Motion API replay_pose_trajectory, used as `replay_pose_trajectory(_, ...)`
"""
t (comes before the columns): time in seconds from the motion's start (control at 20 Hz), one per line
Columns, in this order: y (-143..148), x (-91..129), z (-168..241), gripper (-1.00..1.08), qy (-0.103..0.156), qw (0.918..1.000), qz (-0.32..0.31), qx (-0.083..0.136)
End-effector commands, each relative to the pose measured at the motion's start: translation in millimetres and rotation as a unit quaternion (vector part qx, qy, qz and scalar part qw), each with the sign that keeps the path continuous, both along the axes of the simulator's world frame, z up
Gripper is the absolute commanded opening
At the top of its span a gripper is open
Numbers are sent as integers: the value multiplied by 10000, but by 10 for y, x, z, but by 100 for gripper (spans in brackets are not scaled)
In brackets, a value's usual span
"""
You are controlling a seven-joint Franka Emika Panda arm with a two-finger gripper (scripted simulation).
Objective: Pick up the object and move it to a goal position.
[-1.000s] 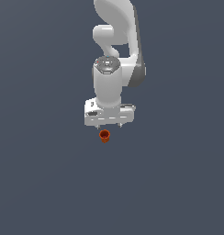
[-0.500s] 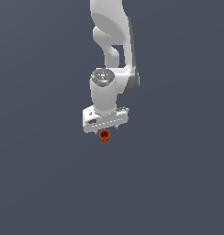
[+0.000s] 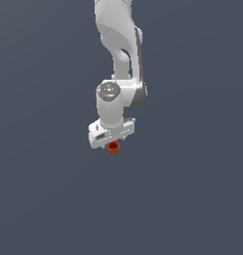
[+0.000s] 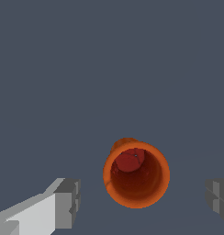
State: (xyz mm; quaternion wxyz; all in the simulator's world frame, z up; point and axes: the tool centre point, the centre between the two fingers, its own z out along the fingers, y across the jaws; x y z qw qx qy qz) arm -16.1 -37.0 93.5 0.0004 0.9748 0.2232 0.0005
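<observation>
The object (image 4: pixel 136 174) is a small orange-red cup with a darker hollow centre, standing on the grey floor. In the wrist view it lies between my two grey fingertips (image 4: pixel 68 203), with a clear gap on each side. My gripper (image 4: pixel 143 197) is open and touches nothing. In the exterior view the object (image 3: pixel 113 148) peeks out just below the white hand, and my gripper (image 3: pixel 112 144) hangs right over it, its fingers mostly hidden by the hand.
A flat, plain grey floor (image 3: pixel 193 199) fills both views. The white arm (image 3: pixel 118 45) rises from the hand toward the top of the exterior view.
The arm has come down closer to the object and shifted slightly. The object has stayed in place.
</observation>
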Motion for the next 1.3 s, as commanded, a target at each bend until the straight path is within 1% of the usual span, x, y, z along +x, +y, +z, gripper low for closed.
replay_pose_trajectory(0.0,-10,-10,-34,100,3,10000,100,2)
replay_pose_trajectory(0.4,-17,-17,-80,100,8,9999,129,3)
replay_pose_trajectory(0.9,-17,-29,-490,100,6,9999,147,3)
replay_pose_trajectory(1.15,-17,-19,-555,100,6,9999,151,3)
replay_pose_trajectory(1.2,-17,-19,-555,-100,6,9999,151,3)
replay_pose_trajectory(1.25,-17,-19,-555,-100,6,9999,151,3)
